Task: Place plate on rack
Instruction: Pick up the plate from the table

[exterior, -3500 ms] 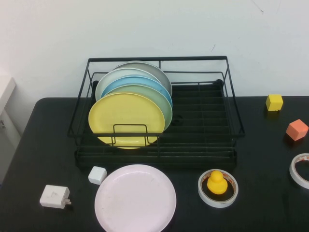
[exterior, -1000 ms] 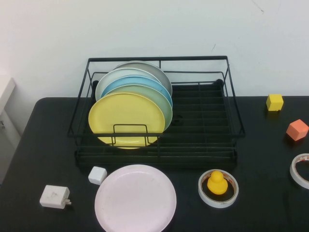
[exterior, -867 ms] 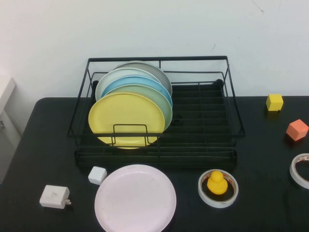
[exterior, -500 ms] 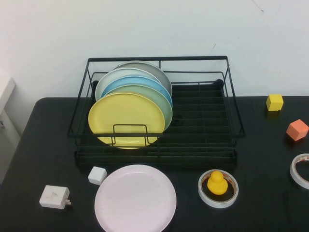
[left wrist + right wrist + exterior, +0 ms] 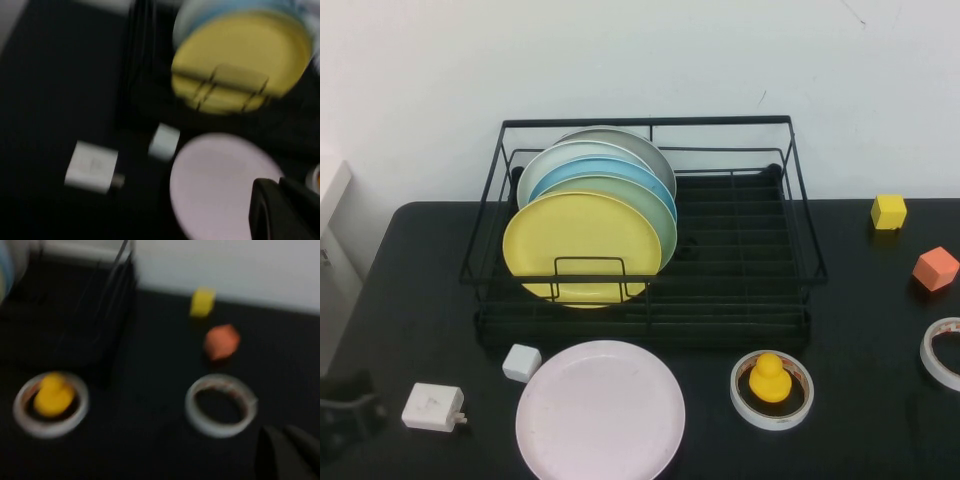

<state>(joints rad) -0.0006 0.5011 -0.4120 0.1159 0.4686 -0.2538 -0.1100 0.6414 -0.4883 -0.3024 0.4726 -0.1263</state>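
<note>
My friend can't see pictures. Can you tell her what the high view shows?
A pale pink plate lies flat on a black table, in front of a black wire rack holding upright plates, the yellow plate nearest. The left gripper shows at the table's near left edge; the right gripper isn't visible here.

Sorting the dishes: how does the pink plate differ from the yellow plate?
The pink plate lies flat on the table in front of the rack; the yellow plate stands on edge inside it, frontmost. Both are round, plain and similar in size. The left gripper is at the table's near-left corner; the right gripper shows only in its wrist view.
</note>
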